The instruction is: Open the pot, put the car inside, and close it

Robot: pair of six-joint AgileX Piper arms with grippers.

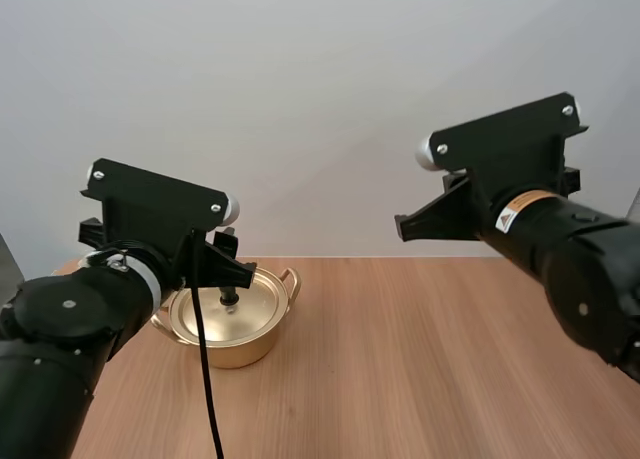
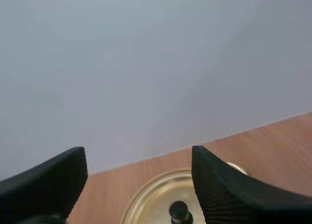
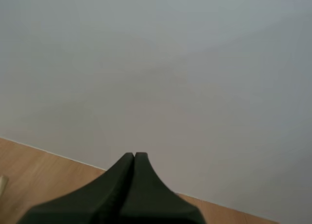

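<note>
High camera rear, facing forward-down; left wrist close, sharing pot (image 1: 242,347).

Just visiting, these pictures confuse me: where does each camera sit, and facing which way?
High view: behind and above the arm bases, looking forward and down at a light wooden table and round golden metal pot; black left gripper and right gripper show.
Left wrist view: on the left arm, facing the pot; open left gripper shows.
Right wrist view: on the right arm, facing the table's edge; shut right gripper shows.
Shared by high and left wrist: the pot.
</note>
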